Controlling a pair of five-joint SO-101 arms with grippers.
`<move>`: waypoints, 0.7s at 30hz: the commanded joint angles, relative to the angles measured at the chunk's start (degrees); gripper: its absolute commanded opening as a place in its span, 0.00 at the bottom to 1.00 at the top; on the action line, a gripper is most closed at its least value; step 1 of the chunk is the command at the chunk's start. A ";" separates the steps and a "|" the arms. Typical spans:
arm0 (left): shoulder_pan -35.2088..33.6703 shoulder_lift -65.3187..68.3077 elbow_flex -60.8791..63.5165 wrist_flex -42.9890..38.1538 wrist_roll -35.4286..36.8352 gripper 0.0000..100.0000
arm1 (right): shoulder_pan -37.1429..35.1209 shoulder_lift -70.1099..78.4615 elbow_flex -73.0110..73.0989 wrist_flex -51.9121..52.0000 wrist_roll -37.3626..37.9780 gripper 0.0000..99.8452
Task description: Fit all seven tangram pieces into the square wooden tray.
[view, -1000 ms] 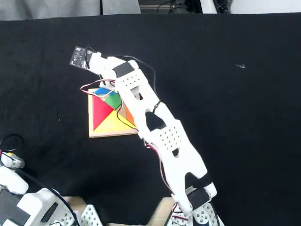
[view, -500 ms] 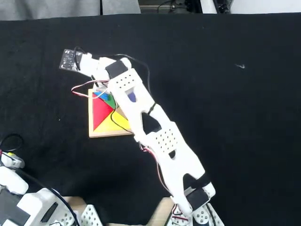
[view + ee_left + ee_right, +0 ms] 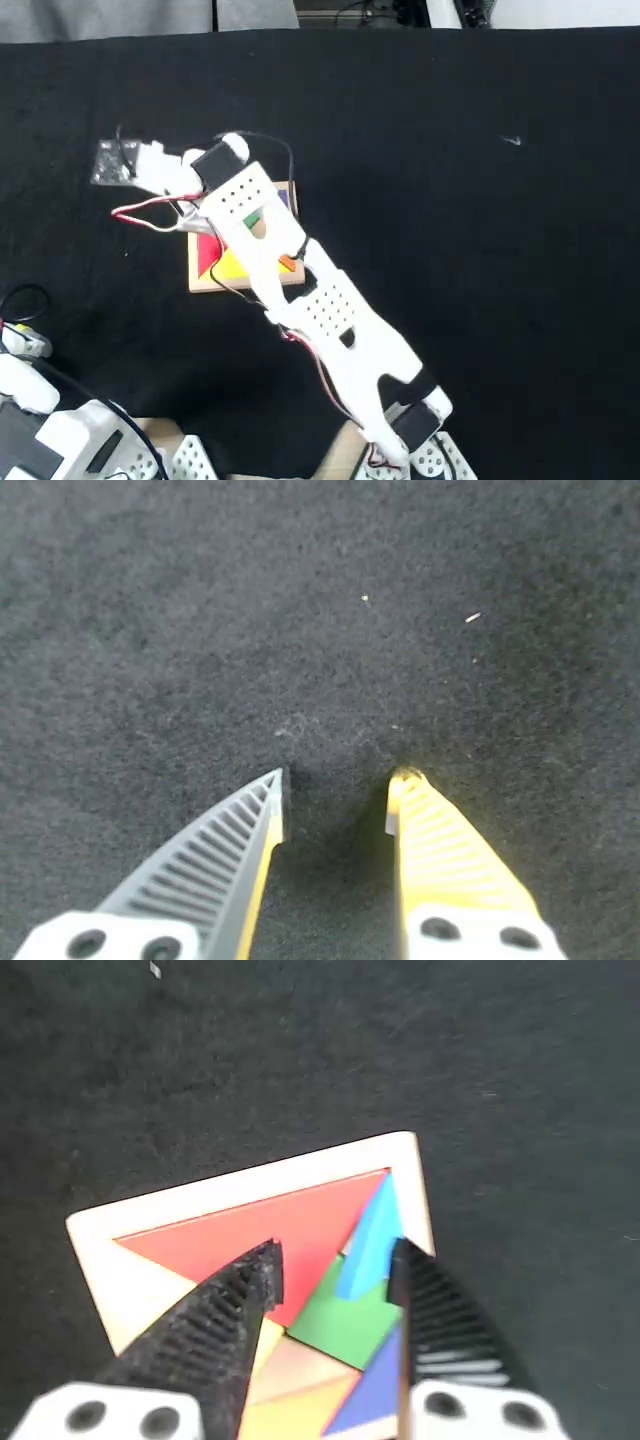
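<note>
Right wrist view looks down past the right claw [image 3: 336,1252] onto the tray [image 3: 240,1193], which lies flat on the table [image 3: 300,1040]. The claw is open and holds nothing. Its two black fingertips hang over the tray's inside, apart from the pieces as far as I can tell.

A blue triangle [image 3: 368,1235] sits in the tray's corner, between the fingertips and closer to one of them. Beside it are the large red triangle [image 3: 250,1225] under the other fingertip and a green piece [image 3: 350,1325] nearer the wrist. The blue triangle seems to ride slightly proud of its neighbours, with one end showing a side face, though I cannot be sure it is unseated.

The tray looks nearly or fully packed. Yellow, pale and violet pieces also show, but the fingers hide part of the tray, so I cannot count to seven. My judgement is that the step in hand is settling this last blue triangle into its corner.

The next move would call for a gentle descent and a light press or nudge on the blue triangle, kept shallow so the neighbours do not lift. If it already lies flat, a straight lift away would do.

In the high view the right arm [image 3: 330,310] stretches across the tray. The left claw [image 3: 340,776] is open and empty over bare table.
</note>
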 commanded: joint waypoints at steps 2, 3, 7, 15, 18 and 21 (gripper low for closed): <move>1.10 0.26 0.57 -0.97 -0.44 0.18 | -0.18 3.21 -3.38 -0.88 2.90 0.16; 1.19 0.26 0.57 -0.97 -0.44 0.18 | 0.00 4.00 -4.35 -0.88 3.25 0.15; 1.19 0.26 0.57 -0.97 -0.44 0.18 | 2.02 5.85 -7.69 -1.05 3.34 0.15; 1.19 0.26 0.57 -0.97 -0.44 0.18 | 4.22 7.16 -7.34 -4.31 3.69 0.15; 1.19 0.26 0.57 -0.97 -0.44 0.18 | 4.84 7.60 -6.64 -5.27 5.89 0.15; 1.19 0.26 0.57 -0.97 -0.44 0.18 | 5.10 8.13 -7.25 -5.27 6.68 0.15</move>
